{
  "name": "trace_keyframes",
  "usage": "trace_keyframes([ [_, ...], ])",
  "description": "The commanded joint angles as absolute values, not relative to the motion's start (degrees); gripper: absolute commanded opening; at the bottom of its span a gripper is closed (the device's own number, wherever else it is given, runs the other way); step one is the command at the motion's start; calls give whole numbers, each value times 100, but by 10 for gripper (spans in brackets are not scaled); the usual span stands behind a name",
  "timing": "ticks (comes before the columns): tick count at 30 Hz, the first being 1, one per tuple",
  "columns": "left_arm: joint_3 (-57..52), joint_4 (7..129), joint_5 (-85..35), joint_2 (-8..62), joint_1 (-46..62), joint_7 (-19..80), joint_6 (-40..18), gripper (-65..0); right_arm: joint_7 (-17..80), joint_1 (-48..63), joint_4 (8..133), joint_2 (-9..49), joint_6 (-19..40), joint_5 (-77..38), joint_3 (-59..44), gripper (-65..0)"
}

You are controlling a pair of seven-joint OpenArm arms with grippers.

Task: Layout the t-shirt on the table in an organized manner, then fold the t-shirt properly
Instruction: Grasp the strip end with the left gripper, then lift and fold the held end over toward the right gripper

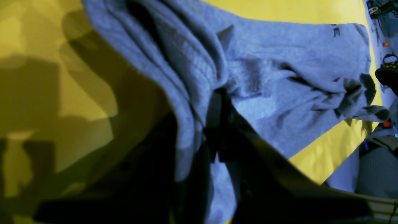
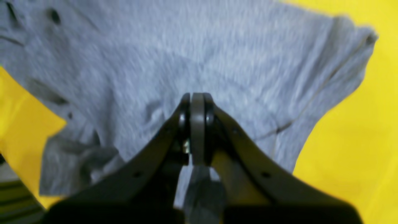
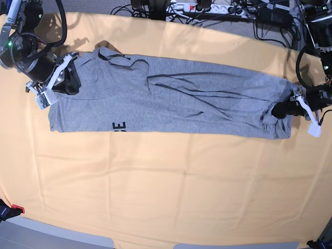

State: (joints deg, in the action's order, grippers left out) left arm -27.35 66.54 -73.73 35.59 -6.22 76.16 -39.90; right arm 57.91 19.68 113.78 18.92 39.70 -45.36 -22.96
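base: t-shirt (image 3: 171, 104) stretched flat | left wrist: bunched folds

One grey t-shirt (image 3: 171, 106) lies stretched across one table (image 3: 166, 187) draped in pale yellow-orange cloth. Two robot arms work the scene, each ending in a single gripper: the right gripper (image 3: 67, 78) at one end of the garment, the left gripper (image 3: 282, 110) at the other (two grippers in all). One patch of black lettering (image 3: 120, 126) shows at the shirt's near edge, where two letters can be made out. Several cables (image 3: 207, 9) cluster beyond the table's far edge, too tangled to count.
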Motion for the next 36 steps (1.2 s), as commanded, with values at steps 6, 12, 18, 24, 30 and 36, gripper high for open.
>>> trace_keyframes([
  [6,-2786,6729,-7620,3717,-738,7568,-4000,-650,5249,1811,10877,1964,4000,-3999,-2217,-650],
  [12,-2786,6731,-8130,3717,-738,7883,-4000,-650,5245,1619,10158,1949,4000,-3754,-1868,-650],
  [18,-2786,6827,-8500,3717,-738,8000,-4000,-650,5269,1623,10119,1938,4000,-3577,-1831,-650],
  [24,-2786,7559,-8500,3708,-731,8000,-4000,-650,5271,1623,10119,1938,4000,-3577,-1831,-650],
  [30,-2783,8628,-8500,3489,-729,8000,-4000,-650,5271,1623,10119,1935,4000,-3597,-1831,-650],
  [36,-2585,8882,-8500,3057,-729,8000,-4000,-650,5288,1623,10119,1938,4000,-3597,-1831,-650],
])
